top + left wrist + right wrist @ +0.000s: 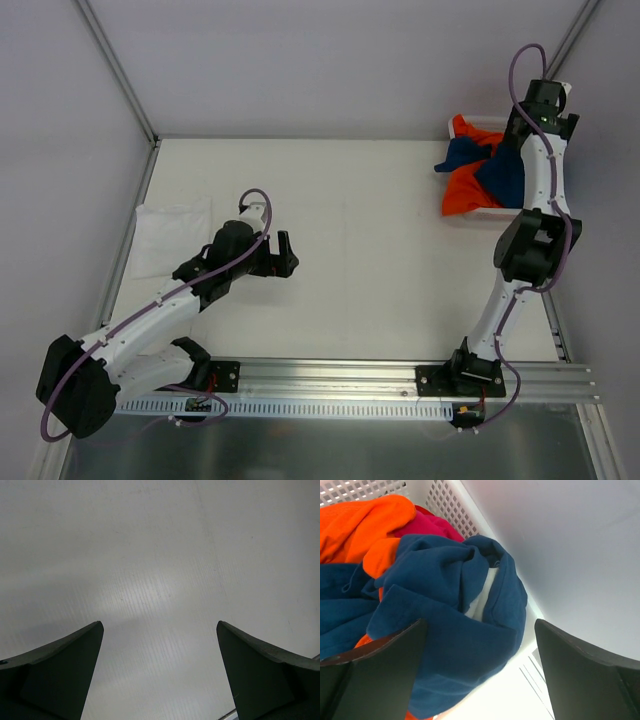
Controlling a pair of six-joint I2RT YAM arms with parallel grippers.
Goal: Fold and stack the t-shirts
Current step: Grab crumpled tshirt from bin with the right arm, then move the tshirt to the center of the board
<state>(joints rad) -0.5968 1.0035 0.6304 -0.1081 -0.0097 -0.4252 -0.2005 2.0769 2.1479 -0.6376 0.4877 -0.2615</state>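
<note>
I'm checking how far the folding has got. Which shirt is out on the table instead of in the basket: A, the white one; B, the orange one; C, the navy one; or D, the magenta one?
A: the white tee lies on the left side of the table, while the navy tee, orange tee and magenta tee are heaped in the basket.

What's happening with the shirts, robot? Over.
Left fingers open over table. Right fingers open above basket. Navy shirt, orange shirt heaped inside; white shirt lies left. Nothing blocking.

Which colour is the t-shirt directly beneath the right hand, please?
Navy blue; the t-shirt shows best in the right wrist view.
</note>
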